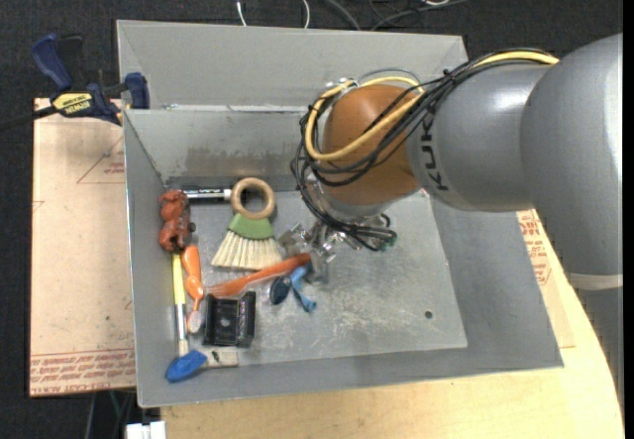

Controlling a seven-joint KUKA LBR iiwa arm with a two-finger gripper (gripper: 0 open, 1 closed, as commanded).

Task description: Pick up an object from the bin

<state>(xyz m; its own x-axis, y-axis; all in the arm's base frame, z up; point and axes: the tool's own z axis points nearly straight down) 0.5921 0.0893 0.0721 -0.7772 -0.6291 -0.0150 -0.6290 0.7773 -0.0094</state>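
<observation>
Since the walls of the bin slope inward on every side, we judge the left wall, with the heap pressed along it, to be the tight side. The right half of the floor is bare and leaves open room for lifting clear. The arm, with its looped cables, hangs low over the middle of the floor. Those cables could snag on a thing if the wrist drops further. The gripper sits at the heap's right edge, just above the right end of a long orange strip. Whether its jaws are apart or together we cannot tell.

Risk: the strip lies against a small brush, so a closing grip may drag both along. It may also catch only the strip's tip and let it pivot out. Small blue pieces lie just beside the strip's end and could be pinched instead.
</observation>
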